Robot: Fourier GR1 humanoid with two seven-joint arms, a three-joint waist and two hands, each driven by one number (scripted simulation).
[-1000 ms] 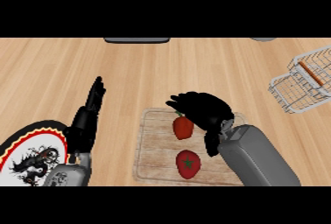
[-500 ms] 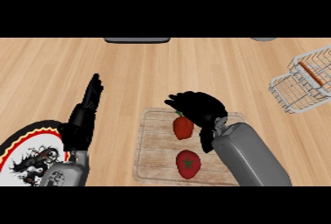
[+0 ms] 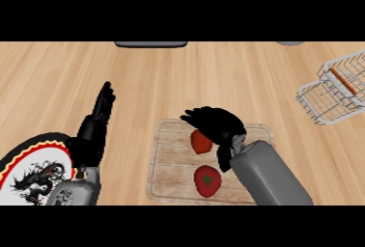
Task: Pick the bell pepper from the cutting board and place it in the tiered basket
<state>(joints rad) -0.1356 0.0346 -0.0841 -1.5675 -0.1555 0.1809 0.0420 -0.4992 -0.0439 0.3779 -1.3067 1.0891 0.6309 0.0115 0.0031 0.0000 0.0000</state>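
Observation:
A wooden cutting board (image 3: 170, 164) lies in the lower middle of the head view. Two red vegetables rest on it. The upper one, the bell pepper (image 3: 201, 144), is partly covered by my right hand (image 3: 217, 124). The fingers curl over its top and the thumb hangs down at its right side. The lower red one (image 3: 207, 181) shows a green star-shaped stem and lies free on the board. The wire tiered basket (image 3: 329, 94) stands at the right edge, well apart from the hand. My left hand (image 3: 100, 116) rests open at the left, fingers straight.
A round plate (image 3: 32, 164) with a red, yellow and black pattern sits at the lower left, beside my left forearm. A dark flat object (image 3: 151, 44) and a grey one (image 3: 291, 43) show at the counter's far edge. Bare wood lies between board and basket.
My right hand's fingers have curled slightly lower over the bell pepper. The pepper, the board and my left hand have stayed where they were.

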